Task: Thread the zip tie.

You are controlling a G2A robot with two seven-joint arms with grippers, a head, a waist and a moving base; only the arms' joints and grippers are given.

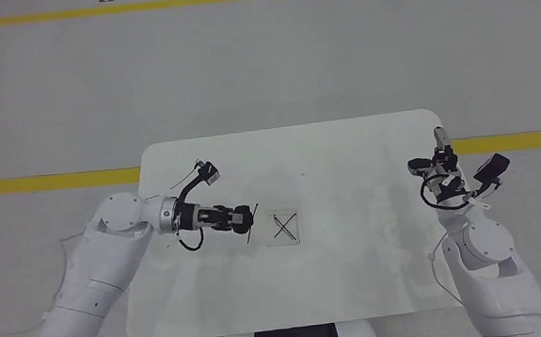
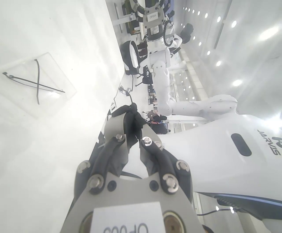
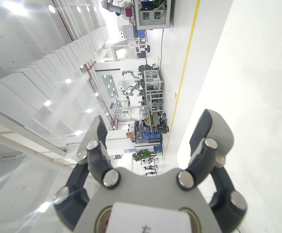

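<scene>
- Left gripper [image 1: 239,218]: jaws closed on a black zip tie [image 1: 252,222]. We judge it is pinched partway along so both ends stay free for threading. It sits between the table's [image 1: 354,285] left edge and its centre.
- Right gripper [image 3: 153,117]: jaws wide, holding nothing, over the right edge. We take it to be waiting for the tail.
- Clear square plate [image 2: 59,77]: flat and glossy, at the table's centre.
- Two crossed zip ties [image 2: 38,85]: thin, flexible black straps lying on the plate.
- Table: matte white, rounded corners.
</scene>
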